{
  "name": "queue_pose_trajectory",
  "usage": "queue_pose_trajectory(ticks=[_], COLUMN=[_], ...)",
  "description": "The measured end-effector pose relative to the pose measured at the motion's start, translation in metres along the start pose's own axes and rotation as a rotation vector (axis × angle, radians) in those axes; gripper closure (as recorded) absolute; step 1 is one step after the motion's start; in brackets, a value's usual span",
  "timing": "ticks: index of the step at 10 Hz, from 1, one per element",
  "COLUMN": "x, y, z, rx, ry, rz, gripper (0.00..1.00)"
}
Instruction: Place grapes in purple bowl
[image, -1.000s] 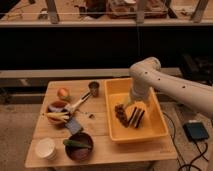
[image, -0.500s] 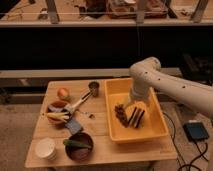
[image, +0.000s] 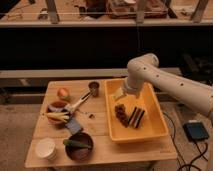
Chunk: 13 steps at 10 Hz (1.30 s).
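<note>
The arm has shifted since a moment ago: it has moved sideways and slightly up over the yellow bin (image: 135, 138). The gripper (image: 120, 94) hangs inside the bin's far left corner, jaws spread wide and empty. The grapes (image: 120, 114) lie on the bin's floor just below it, left of a dark striped block (image: 136, 117). The purple bowl (image: 82, 154) sits on the table well to the bin's left, near its front corner, with something green already inside.

To pick cleanly, I'd say it should drop straight down and close across the narrow width of the bunch, keeping clear of the block.

I count one bunch of grapes, one block, two bowls, one white paper cup (image: 45, 148), one metal cup (image: 93, 88) and one round fruit (image: 63, 93).
</note>
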Motion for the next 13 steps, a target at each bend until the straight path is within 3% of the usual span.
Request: queue_pose_trajectory(ticks=[6,11,13], x=[0.001,0.004,0.005], y=[0.001,0.026,0.034], z=[0.002,0.050,0.057], rx=[0.002,-0.002,-0.020], ry=[-0.004,-0.007,-0.004], rz=[0.003,0.047,0.063], gripper=[0.27,0.27,0.27])
